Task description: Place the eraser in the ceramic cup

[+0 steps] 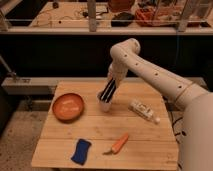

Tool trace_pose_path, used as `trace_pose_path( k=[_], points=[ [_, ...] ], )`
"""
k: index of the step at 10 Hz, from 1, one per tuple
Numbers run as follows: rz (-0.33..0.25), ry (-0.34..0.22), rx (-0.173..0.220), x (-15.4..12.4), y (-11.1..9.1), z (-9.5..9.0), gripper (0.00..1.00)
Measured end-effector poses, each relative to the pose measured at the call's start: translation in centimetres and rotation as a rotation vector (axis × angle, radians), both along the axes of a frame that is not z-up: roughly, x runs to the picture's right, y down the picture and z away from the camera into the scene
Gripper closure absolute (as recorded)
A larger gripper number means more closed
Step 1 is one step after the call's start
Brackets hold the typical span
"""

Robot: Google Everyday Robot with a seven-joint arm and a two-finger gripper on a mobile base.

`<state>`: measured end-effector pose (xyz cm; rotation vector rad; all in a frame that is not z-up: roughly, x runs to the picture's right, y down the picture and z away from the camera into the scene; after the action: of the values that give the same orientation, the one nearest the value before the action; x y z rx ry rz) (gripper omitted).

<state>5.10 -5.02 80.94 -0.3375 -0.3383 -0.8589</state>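
The white arm [150,70] reaches in from the right and bends down over the middle of the wooden desk [100,135], ending in the pincer [112,84], which hangs just above the ceramic cup [104,103]. From where I stand the pincer is closed around the upper end of the eraser [107,91], a long black block with pale stripes running along it, held at a slant with its top leaning to the right. The lower end of the eraser reaches down to the cup's mouth, though I cannot tell whether it is already inside or only at the rim. The small pale cup stands upright near the middle of the desk, towards the far side. Just to its left sits the wide orange bowl [68,106], close to the cup but apart from it. To the right of the cup a clear bottle [144,111] lies on its side, at an angle. Nearer to me a carrot [118,143] lies slantwise, and to the left of it, by the near edge, is a blue pad [81,151].
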Motion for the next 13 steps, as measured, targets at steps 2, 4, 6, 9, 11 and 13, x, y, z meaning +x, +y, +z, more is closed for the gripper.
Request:
trace_pose_path(
  k=[2,4,6,9,11,13],
  points=[
    [0.0,0.0,-0.001,0.01,-0.06,0.05,0.97],
    [0.001,0.003,-0.003,0.15,-0.16,0.06,0.97],
    [0.001,0.002,-0.004,0.09,-0.23,0.23,0.97],
    [-0.005,-0.001,-0.006,-0.23,-0.28,0.31,0.97],
    [-0.005,0.0,-0.005,-0.12,-0.43,0.31,0.97],
    [-0.002,0.0,-0.005,-0.03,-0.52,0.51,0.97]
  ],
)
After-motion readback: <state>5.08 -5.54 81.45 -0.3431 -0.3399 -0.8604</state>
